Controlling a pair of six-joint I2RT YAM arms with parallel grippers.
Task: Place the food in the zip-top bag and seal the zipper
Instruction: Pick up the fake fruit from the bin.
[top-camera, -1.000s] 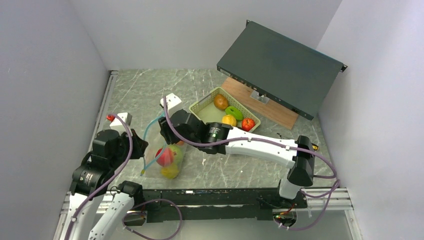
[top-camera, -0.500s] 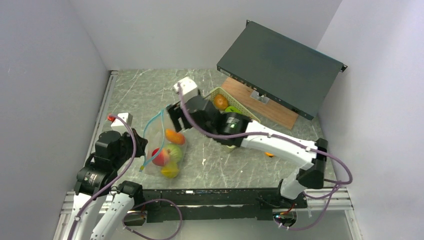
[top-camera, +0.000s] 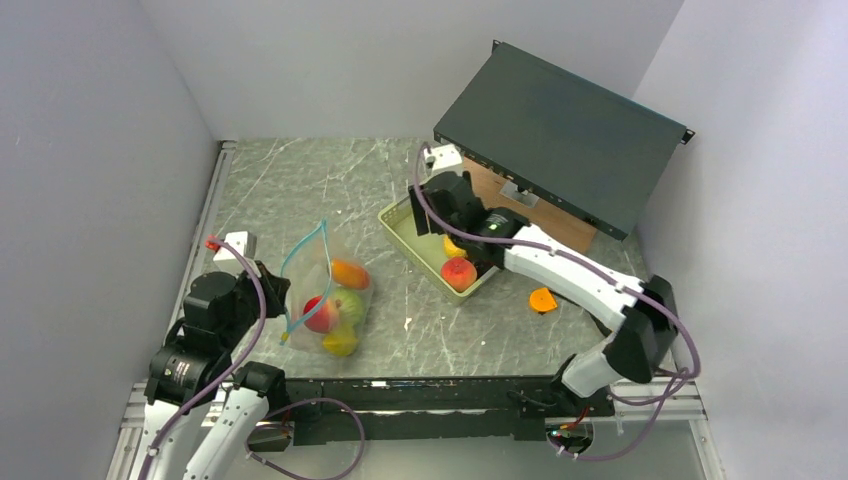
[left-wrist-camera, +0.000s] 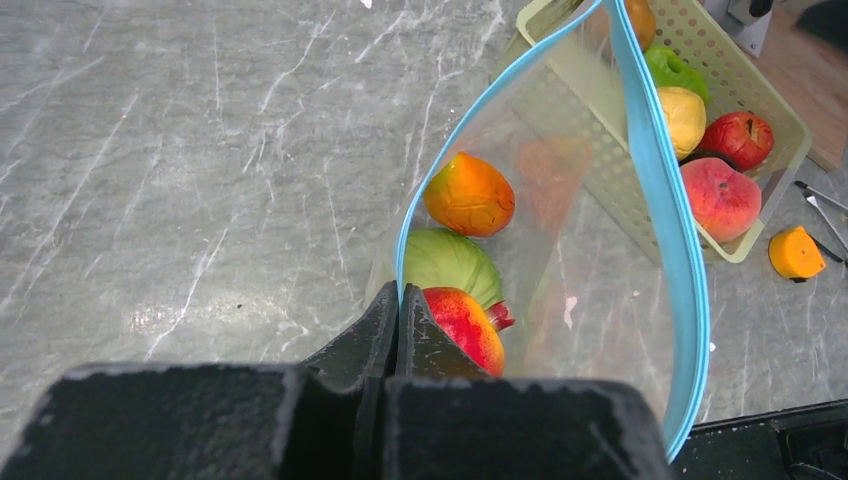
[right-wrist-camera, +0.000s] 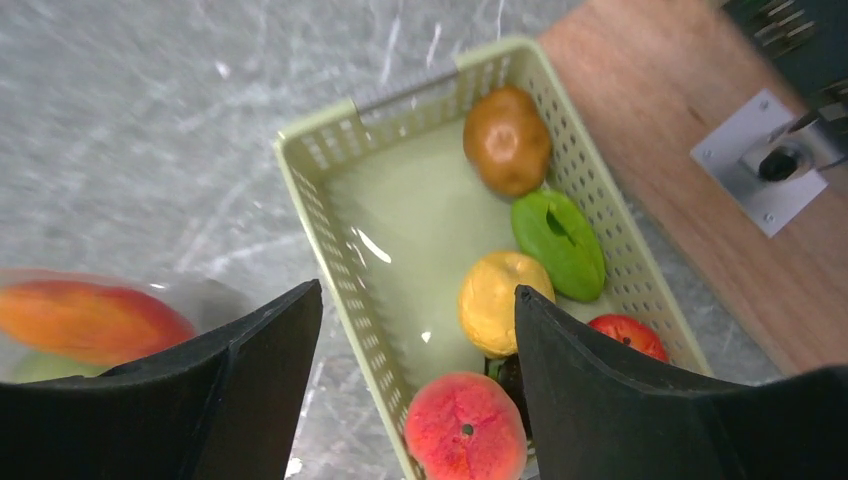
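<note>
my right claw (right-wrist-camera: 415, 335) apart, empty, back over basket (right-wrist-camera: 318, 225) after dropping orange fruit (left-wrist-camera: 468, 193) into bag (left-wrist-camera: 560, 250) | my left claw (left-wrist-camera: 398, 322) clamped on bag rim, mouth held open | next: grab another fruit

I note the clear zip-top bag (left-wrist-camera: 560, 260), mouth gaping, teal zipper (left-wrist-camera: 660, 230) unsealed, holding four food pieces (left-wrist-camera: 468, 193); other pieces (right-wrist-camera: 508, 140) sit nearby, unbagged.

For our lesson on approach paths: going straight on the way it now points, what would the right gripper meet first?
Probably the bare floor of the pale green basket, beside the yellow fruit; the open right gripper points down into it, though depth is unclear.
</note>
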